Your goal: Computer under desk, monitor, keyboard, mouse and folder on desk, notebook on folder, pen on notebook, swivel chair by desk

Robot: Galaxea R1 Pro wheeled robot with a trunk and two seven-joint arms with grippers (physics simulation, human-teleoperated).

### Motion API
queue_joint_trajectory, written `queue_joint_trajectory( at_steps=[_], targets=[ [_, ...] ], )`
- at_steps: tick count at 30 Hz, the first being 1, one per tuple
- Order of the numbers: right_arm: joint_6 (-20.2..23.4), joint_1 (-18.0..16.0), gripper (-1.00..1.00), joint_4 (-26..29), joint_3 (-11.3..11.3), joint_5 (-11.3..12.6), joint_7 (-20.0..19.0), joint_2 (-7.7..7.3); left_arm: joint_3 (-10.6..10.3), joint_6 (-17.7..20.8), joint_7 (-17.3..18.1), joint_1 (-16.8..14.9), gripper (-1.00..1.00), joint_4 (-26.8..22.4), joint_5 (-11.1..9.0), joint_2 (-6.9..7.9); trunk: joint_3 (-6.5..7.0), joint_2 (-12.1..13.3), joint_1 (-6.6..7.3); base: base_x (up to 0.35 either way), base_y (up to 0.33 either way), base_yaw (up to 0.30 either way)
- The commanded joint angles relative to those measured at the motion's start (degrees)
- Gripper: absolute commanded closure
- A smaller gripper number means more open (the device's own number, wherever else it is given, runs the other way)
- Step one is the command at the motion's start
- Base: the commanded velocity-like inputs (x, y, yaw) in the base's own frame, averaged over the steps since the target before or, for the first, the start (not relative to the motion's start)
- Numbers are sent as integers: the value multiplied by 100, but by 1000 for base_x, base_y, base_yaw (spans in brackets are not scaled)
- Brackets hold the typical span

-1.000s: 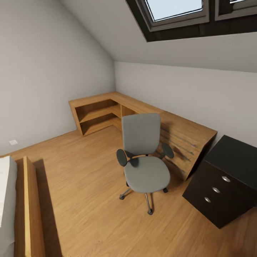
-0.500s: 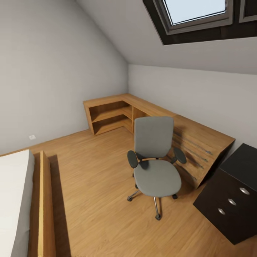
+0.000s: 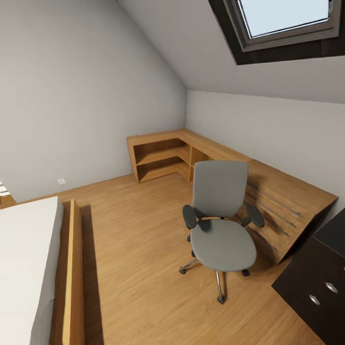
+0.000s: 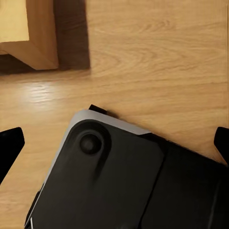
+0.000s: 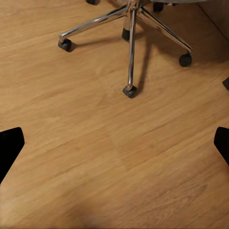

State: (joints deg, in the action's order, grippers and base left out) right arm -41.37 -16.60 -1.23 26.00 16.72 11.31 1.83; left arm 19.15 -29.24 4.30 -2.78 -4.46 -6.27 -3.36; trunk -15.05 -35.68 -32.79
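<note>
Overhead, the head view has the swivel chair [image 3: 219,226] upright on the wood floor [image 3: 139,268] at centre-right, seat bare, backed against a light-wood corner shelf unit [image 3: 225,167], with a dark drawer unit [image 3: 316,282] near right, a bed [image 3: 24,258] near left and a skylight [image 3: 287,24] far right. Left wrist: left gripper [image 4: 114,143] fingers [image 4: 9,145] spread wide apart, released, above the robot's black base [image 4: 124,181] and floor, a wooden bed corner [image 4: 28,33] beyond. Right wrist: right gripper [image 5: 114,143] also spread open, holding nothing, over bare floor with the chair's chrome star base [image 5: 131,43] and casters just ahead.
</note>
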Motion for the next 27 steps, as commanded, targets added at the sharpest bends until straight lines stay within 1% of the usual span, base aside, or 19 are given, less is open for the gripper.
queue_joint_trajectory(
  at_steps=[1, 3, 7, 8, 9, 11, 15, 20, 27],
  targets=[
    [-20, -5, -100, -14, 52, 24, 29, -1, 8, -38, 47, -4, -100, -22, -56, -6, -1, -7, -2, 0, 0, 184],
    [-20, -7, -100, -14, 53, 24, 29, -9, 2, -110, 51, -4, -100, -86, -39, -14, 14, -7, -2, 0, 0, 183],
    [-15, -7, -100, -12, 54, 24, 29, -20, -73, -300, 57, -4, -100, -295, 145, -49, 45, -7, -2, 0, 0, 179],
    [-14, -6, -100, -12, 54, 24, 29, -21, -90, -332, 56, -4, -100, -354, 215, -53, 52, -7, -2, 0, 0, 175],
    [-13, -7, -100, -14, 54, 24, 29, -22, -111, -381, 49, -4, -100, -485, 371, -60, 60, -7, -2, 0, 0, 171],
    [-12, -8, -100, -14, 54, 24, 29, -23, -122, -409, 39, -4, -100, -593, 534, -63, 76, -7, -2, 0, 0, 168],
    [-11, -7, -100, -16, 54, 21, 25, -25, -131, -454, 16, -4, -100, -722, 783, -59, 108, -7, -2, 0, 0, 159],
    [-11, -8, -100, -17, 54, 15, 23, -25, -101, -470, 10, -4, -100, -760, 845, -44, 148, -7, -2, 0, 0, 146],
    [-11, -4, -100, -18, 61, 1, 21, -22, -23, -478, 17, -4, -100, -774, 791, -21, 206, -7, -2, 0, 0, 117]
  ],
)
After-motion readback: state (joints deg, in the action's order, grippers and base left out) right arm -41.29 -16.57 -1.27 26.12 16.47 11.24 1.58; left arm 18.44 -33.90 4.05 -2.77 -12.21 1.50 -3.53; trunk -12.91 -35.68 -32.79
